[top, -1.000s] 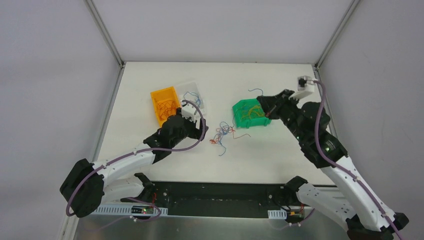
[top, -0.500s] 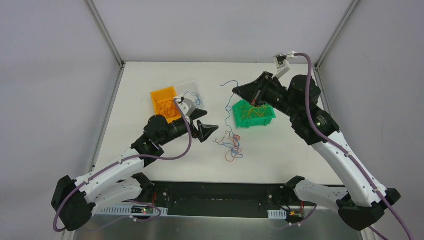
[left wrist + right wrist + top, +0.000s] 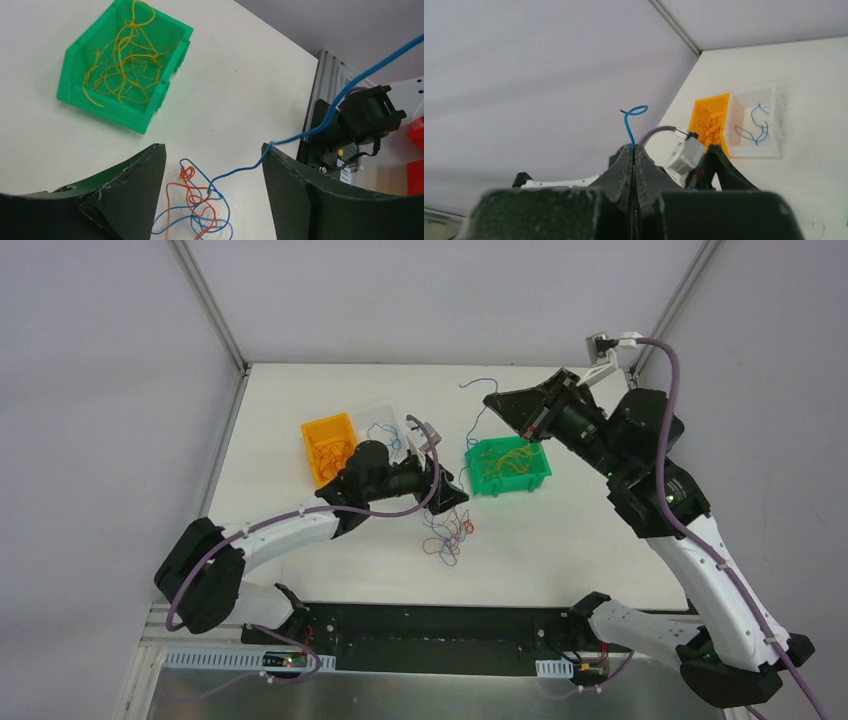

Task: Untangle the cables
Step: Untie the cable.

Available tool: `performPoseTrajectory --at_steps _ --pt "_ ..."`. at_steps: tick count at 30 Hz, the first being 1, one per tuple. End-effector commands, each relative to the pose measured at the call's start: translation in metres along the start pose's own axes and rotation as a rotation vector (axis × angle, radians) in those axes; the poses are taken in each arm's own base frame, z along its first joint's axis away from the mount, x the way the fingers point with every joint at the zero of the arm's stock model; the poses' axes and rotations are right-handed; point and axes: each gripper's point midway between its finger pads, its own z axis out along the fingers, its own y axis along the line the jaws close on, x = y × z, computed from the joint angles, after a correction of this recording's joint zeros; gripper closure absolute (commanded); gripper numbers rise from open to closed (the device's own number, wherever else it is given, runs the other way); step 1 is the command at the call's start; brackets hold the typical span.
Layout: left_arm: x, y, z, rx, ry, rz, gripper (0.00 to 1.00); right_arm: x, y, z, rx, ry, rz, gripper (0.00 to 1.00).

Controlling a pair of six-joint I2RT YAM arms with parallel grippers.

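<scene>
A small clump of orange and blue cables (image 3: 447, 533) lies on the white table in front of the green bin. In the left wrist view the clump (image 3: 200, 205) lies between and below my open fingers. My left gripper (image 3: 447, 496) (image 3: 212, 150) is open and hovers well above the clump. My right gripper (image 3: 497, 401) (image 3: 633, 148) is raised high and shut on a blue cable (image 3: 628, 122). That blue cable (image 3: 320, 127) runs slack from the clump up past my left gripper's right finger. Its free end curls above the shut jaws.
A green bin (image 3: 472, 468) (image 3: 115, 107) holds yellow wires. An orange bin (image 3: 312, 432) (image 3: 725, 100) holds orange wires. A clear bin (image 3: 385, 410) (image 3: 744, 97) beside it holds blue wires. The right arm's base (image 3: 365, 120) stands at the table's near edge.
My left arm has swung right and now hovers over the clump. My right gripper has risen further with the blue cable. The clump has shifted slightly.
</scene>
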Motion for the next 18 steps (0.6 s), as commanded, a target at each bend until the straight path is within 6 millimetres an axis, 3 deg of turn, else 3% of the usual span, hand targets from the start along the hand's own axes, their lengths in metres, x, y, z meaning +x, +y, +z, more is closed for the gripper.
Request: performPoseTrajectory --at_steps 1,4,9,11,12,13,16,18 --pt "0.009 -0.014 0.02 0.109 -0.021 -0.076 0.3 -0.052 0.036 -0.025 -0.054 -0.167 -0.046 1.0" --pt "0.035 -0.005 0.033 0.095 0.038 -0.125 0.37 -0.068 0.038 -0.031 -0.027 -0.225 -0.063 1.0" --pt "0.073 0.009 0.04 0.069 0.088 -0.189 0.4 -0.101 0.028 -0.058 0.078 -0.39 -0.102 1.0" --pt "0.083 0.015 0.042 0.051 0.104 -0.214 0.6 -0.111 0.026 -0.07 0.113 -0.44 -0.126 1.0" --pt "0.088 0.021 0.042 0.018 0.116 -0.227 0.64 -0.116 0.022 -0.076 0.14 -0.465 -0.14 1.0" --pt "0.093 0.025 0.04 -0.013 0.124 -0.232 0.65 -0.12 0.018 -0.084 0.172 -0.49 -0.152 1.0" --pt "0.097 0.031 0.032 -0.058 0.125 -0.228 0.52 -0.133 -0.002 -0.105 0.3 -0.568 -0.19 1.0" --pt "0.106 0.037 0.028 -0.097 0.155 -0.235 0.5 -0.143 -0.013 -0.123 0.384 -0.627 -0.219 1.0"
